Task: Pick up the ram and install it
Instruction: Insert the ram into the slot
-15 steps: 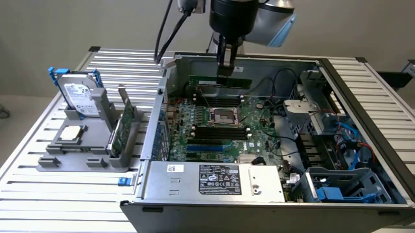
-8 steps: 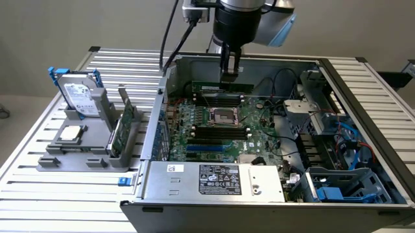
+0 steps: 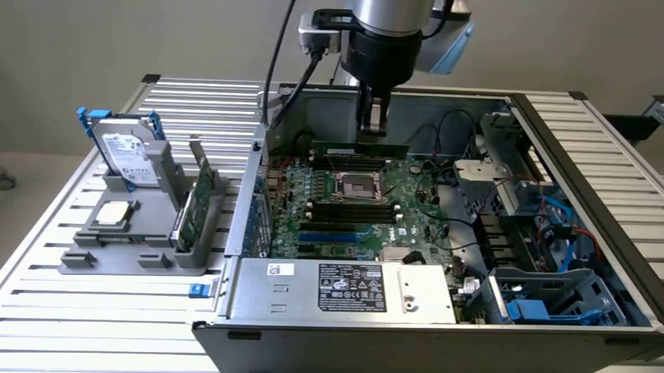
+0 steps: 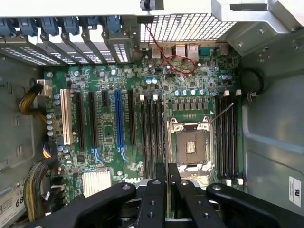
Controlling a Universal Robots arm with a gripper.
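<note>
The ram (image 3: 358,147), a long narrow green stick, hangs level inside the open computer case, just above the motherboard (image 3: 343,225). My gripper (image 3: 372,137) comes straight down from above and is shut on the stick's top edge near its middle. The stick sits over the black slots (image 3: 360,161) on the near side of the CPU socket (image 3: 358,185). In the wrist view the black fingers (image 4: 159,190) stand close together above the board, between the CPU socket (image 4: 190,145) and a bank of black slots (image 4: 152,133). Another bank of slots (image 4: 228,137) lies on the socket's other side.
On the exterior view's left, a grey holder (image 3: 135,260) carries a silver hard drive with blue rails (image 3: 130,159), a green expansion card (image 3: 197,203) and a small square chip (image 3: 114,212). The case walls (image 3: 254,194), power supply (image 3: 343,287), cables (image 3: 456,225) and blue drive bays (image 3: 550,303) surround the board.
</note>
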